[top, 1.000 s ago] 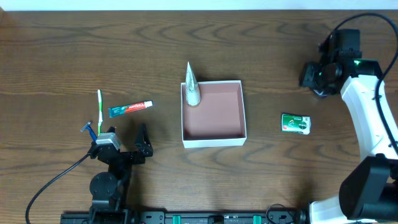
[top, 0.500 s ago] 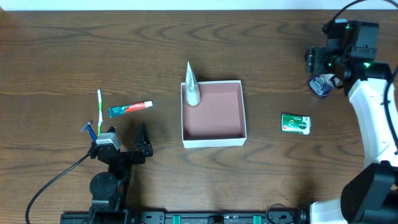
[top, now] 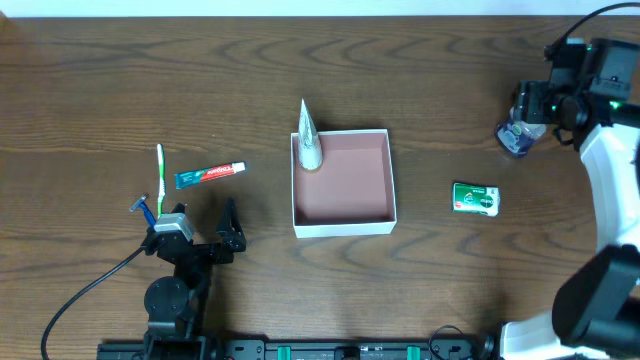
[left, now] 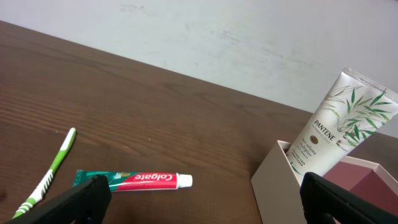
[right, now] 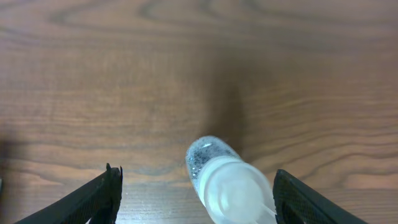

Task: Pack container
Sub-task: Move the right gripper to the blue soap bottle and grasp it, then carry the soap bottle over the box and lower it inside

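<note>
The container (top: 343, 226), a shallow white-walled box with a pinkish-brown floor, sits mid-table. A white Pantene tube (top: 308, 140) leans in its far left corner and also shows as a tube (left: 339, 127) in the left wrist view beside the container wall (left: 273, 186). Left of the box lie a Colgate toothpaste (top: 210, 174) (left: 134, 180) and a green toothbrush (top: 160, 172) (left: 51, 174). My left gripper (top: 195, 228) (left: 202, 205) rests open near the front edge, holding nothing. At the far right my right gripper (top: 522, 125) (right: 199, 199) stands open around a small clear bottle (top: 513, 138) (right: 227, 180), its jaws clear of it.
A small green-and-white packet (top: 476, 198) lies on the table between the box and the right arm. A blue-handled razor (top: 143, 208) lies just left of the left arm. The table's far edge meets a pale wall.
My right gripper has widened and drawn back to the right, uncovering the small clear bottle on the table. The left arm has not moved.
</note>
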`<action>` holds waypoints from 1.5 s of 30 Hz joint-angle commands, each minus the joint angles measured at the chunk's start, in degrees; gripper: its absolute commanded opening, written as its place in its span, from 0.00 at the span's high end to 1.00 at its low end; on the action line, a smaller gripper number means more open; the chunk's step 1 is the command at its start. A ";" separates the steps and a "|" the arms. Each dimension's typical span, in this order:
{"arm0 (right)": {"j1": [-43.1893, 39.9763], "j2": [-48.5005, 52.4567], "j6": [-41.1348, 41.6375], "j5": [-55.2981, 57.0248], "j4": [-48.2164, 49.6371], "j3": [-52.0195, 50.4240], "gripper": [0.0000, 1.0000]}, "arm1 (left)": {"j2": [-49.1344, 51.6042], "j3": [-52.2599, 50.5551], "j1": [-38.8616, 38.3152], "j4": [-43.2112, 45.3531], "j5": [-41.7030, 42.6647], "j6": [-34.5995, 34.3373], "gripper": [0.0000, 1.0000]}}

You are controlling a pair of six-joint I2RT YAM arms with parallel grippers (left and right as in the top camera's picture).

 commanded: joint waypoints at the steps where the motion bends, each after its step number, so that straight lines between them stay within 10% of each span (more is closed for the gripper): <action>1: -1.07 3.65 -0.92 -1.22 -0.35 0.48 0.25 | 0.07 -0.87 0.28 -2.12 0.00 0.50 0.02; 10: -2.97 6.01 0.02 -1.27 -0.24 0.48 0.28 | 0.07 -0.87 0.28 -2.12 -0.02 0.50 0.02; 35: -2.69 4.72 1.27 -7.26 -2.84 6.99 0.96 | 0.07 -0.87 0.28 -2.12 0.00 0.50 0.02; 45: 2.89 0.92 1.66 -18.82 -9.88 15.67 0.99 | 0.07 -0.87 0.28 -2.12 0.00 0.50 0.02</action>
